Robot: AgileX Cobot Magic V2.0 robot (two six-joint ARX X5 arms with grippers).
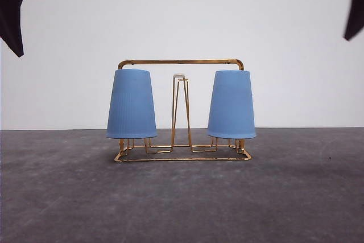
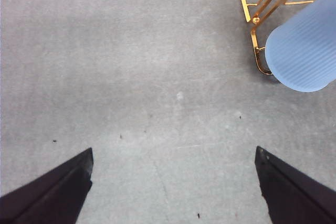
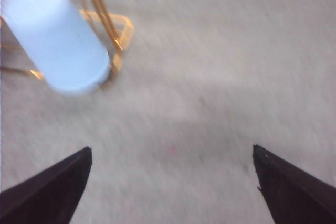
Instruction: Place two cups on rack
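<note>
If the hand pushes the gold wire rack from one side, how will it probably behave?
The rack is thin wire, so it probably weighs little and would slide on the grey table. Its base looks narrow front to back, so a high push may tip it. The two upside-down cups sit loosely on pegs and might wobble.

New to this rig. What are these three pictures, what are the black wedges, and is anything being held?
It is a two-armed robot at a grey table. The front view looks forward over the table: a gold wire rack carries two upside-down blue cups, the left cup and the right cup. The other two pictures come from cameras on each wrist. The black wedges are the fingers of the left gripper and the right gripper. Both are spread open, holding nothing, above bare table beside the rack.
</note>
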